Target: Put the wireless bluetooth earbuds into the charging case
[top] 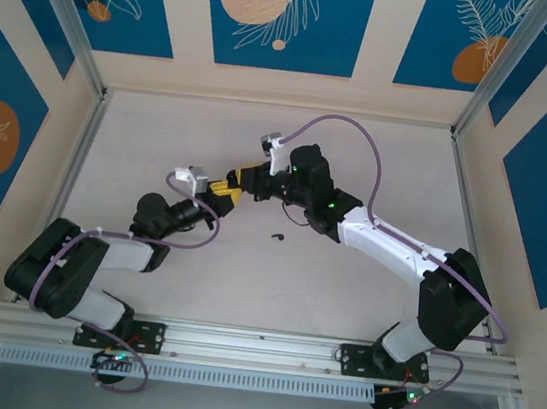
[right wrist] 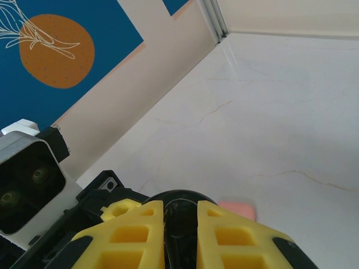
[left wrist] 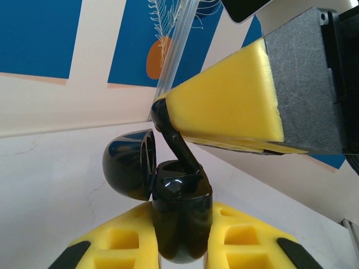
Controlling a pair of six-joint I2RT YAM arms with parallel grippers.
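- Pale, faintly veined desk (top: 359, 165) enclosed by cream walls bearing blue panels (top: 280, 4) with orange discs.
- Left tool (top: 219, 190) and right tool (right wrist: 180, 235) met tip to tip near the middle of the desk.
- Left tool: yellow fingers pressed together on the charging case (left wrist: 182, 224), holding it upright by its lower body.
- Case lid (left wrist: 126, 168) stood hinged open to the left in the left wrist view.
- Right tool: fingers pinched on a black earbud (left wrist: 180, 150), which slanted down from the tool's tip, lower end inside the open case.
- Second black earbud (top: 276, 235) lay loose on the desk, just nearside of the tools, apart from both.
- Small pink item (right wrist: 238, 208) lay on the desk beside the right tool; too blurred to identify.
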